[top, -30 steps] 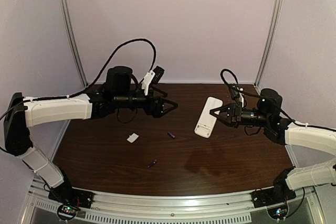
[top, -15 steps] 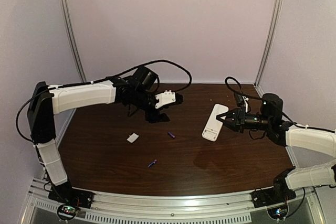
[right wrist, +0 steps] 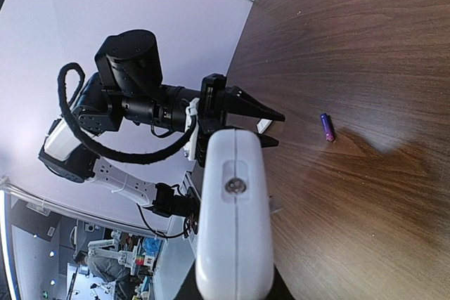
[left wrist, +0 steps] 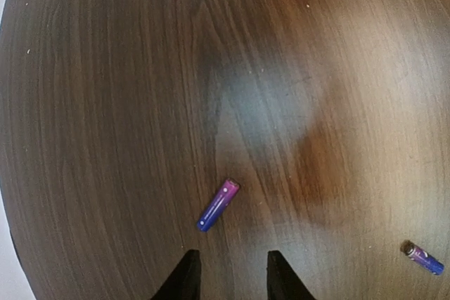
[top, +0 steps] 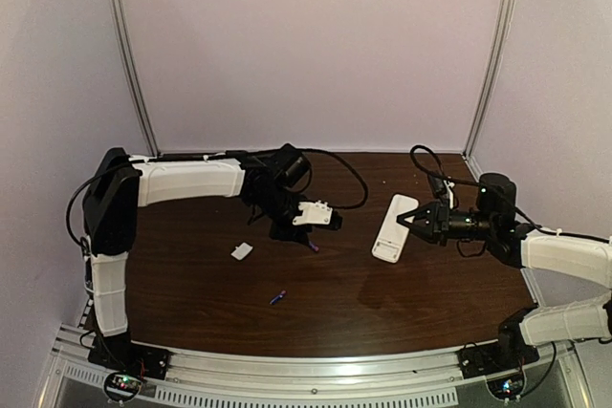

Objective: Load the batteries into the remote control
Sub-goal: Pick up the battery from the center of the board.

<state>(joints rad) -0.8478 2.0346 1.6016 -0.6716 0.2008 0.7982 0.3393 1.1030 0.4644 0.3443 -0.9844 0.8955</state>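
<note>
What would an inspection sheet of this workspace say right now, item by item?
Surface: dark wood table, some glare.
Job's things: remote control in the right gripper; far battery lying just ahead of the left gripper; near battery loose, closer to the arm bases.
Clutter: small white piece left of the batteries.
Grippers: left gripper open, holding nothing; right gripper shut on the remote control.
Cables: black cable looped on the left arm, another on the right.
Surroundings: pale walls, metal uprights.

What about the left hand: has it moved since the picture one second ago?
Yes. In the top view the left hand has dropped toward the near edge and now hangs close over the middle battery, which has not shifted.
</note>
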